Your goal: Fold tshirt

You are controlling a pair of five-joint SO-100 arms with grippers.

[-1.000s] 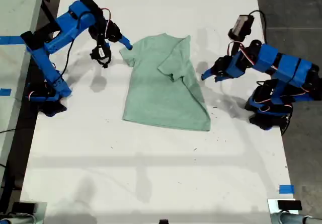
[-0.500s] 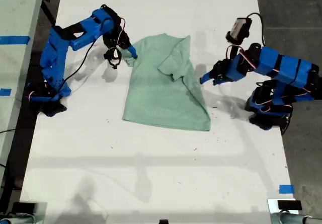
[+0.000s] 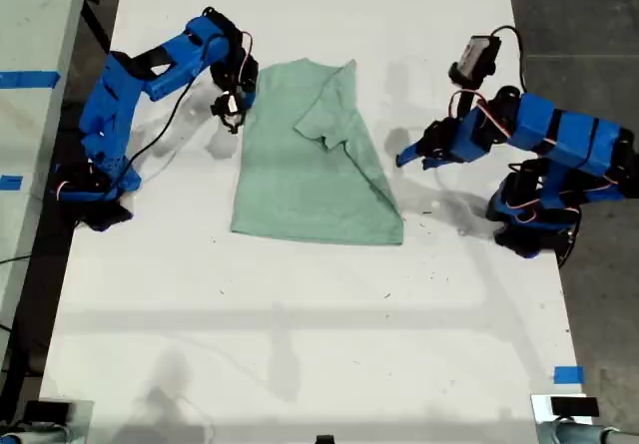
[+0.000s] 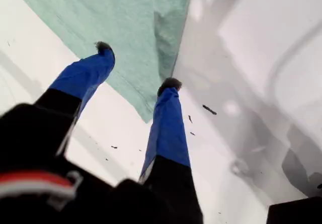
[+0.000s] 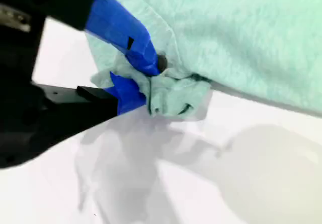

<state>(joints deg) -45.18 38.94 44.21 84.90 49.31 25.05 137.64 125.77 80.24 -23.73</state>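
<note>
The pale mint-green tshirt [image 3: 310, 175] lies flat on the white table [image 3: 300, 344], one sleeve folded in over its chest. My second gripper [image 3: 243, 97] is at the shirt's upper edge on the exterior view's left. In the second wrist view that gripper [image 5: 150, 77] is shut on a bunched bit of the tshirt [image 5: 241, 32]. My first gripper [image 3: 402, 155] hovers just off the shirt's edge on the exterior view's right. It is open [image 4: 137, 65], with its fingertips [image 4: 170, 84] over the edge of the tshirt [image 4: 126, 17] and nothing between them.
Both arm bases stand on the table's sides, one [image 3: 90, 190] at the exterior view's left and one [image 3: 539, 220] at its right. A blue tape mark [image 3: 567, 374] sits near the front right corner in the exterior view. Dark floor [image 3: 599, 25] lies beyond the table's right edge.
My second gripper reached the shirt's sleeve, shut on it and dragged the whole shirt a little toward the exterior view's left. My first gripper has barely moved.
</note>
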